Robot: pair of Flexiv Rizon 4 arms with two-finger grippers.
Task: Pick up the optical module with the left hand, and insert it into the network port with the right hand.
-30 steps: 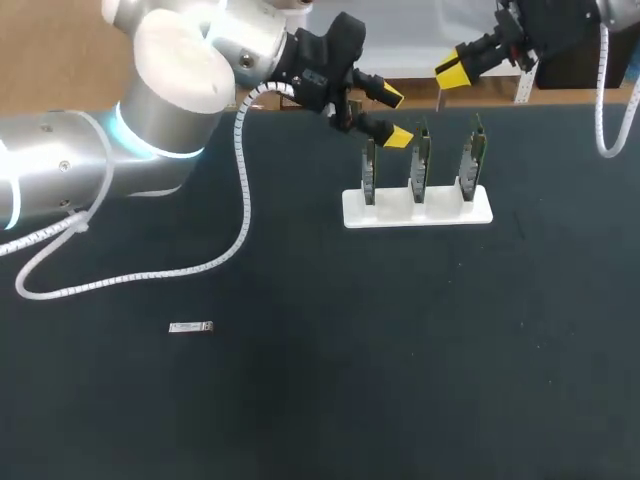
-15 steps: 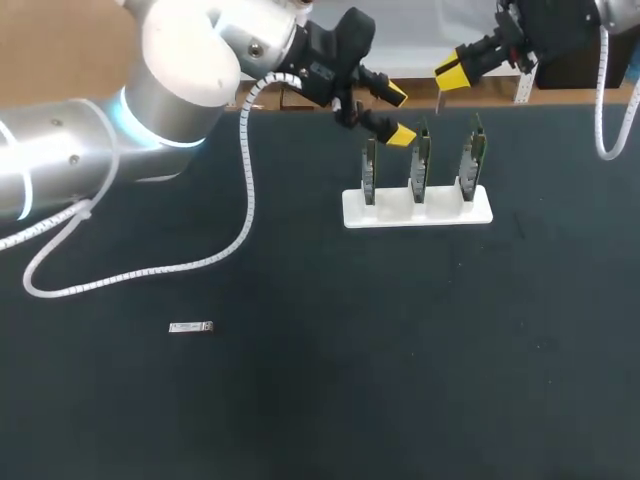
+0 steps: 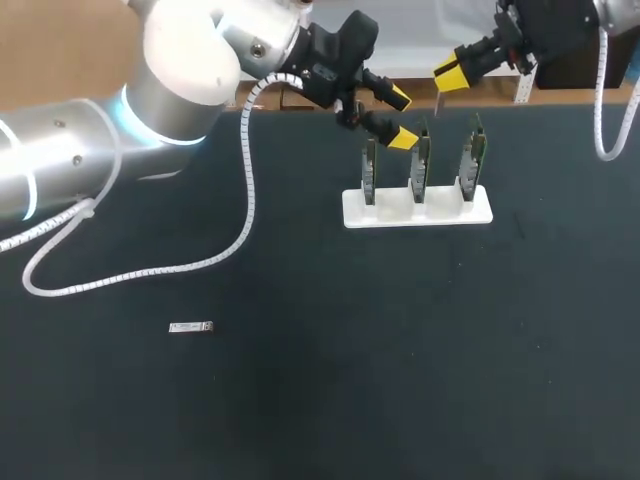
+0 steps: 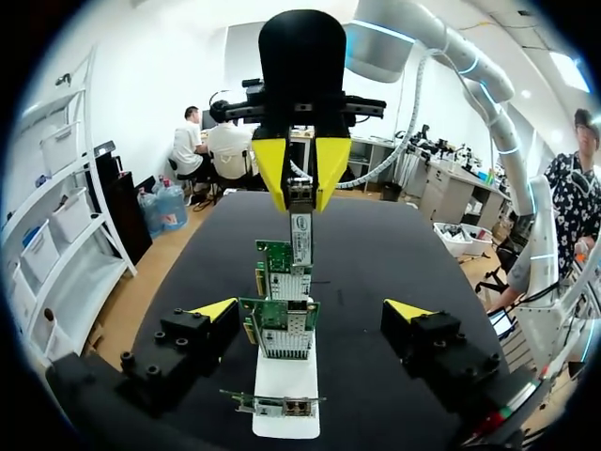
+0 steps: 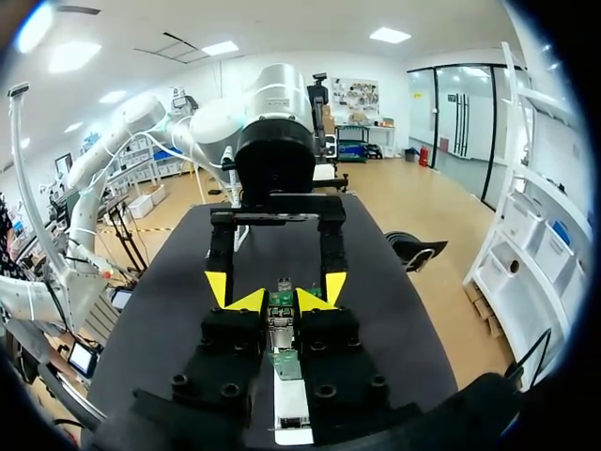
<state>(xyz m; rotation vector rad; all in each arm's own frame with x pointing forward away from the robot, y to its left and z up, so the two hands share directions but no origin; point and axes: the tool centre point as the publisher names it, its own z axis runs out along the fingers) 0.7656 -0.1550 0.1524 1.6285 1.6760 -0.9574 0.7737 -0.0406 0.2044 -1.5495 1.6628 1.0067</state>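
One black counter [image 3: 400, 350] carries everything. Well to the left of the white stand [image 3: 440, 212], and nearer the robot, the module [image 3: 190, 327] lies flat and alone, too small to show any detail. The left gripper [image 3: 398, 117] hovers just off the stand's back left corner, beside the leftmost card, its fingers wide with nothing between them. Three green cards [image 3: 420, 160] stand upright in a row in the stand. Their ports face away in the head view and are hard to make out. Above and behind the stand's right half hangs the right gripper [image 3: 449, 72], fingers narrow and pinching a slim silver bar [image 4: 300, 230] that points down toward the cards. The bar has a label, but its print is too small to read. Whether its lower end touches a card cannot be told.
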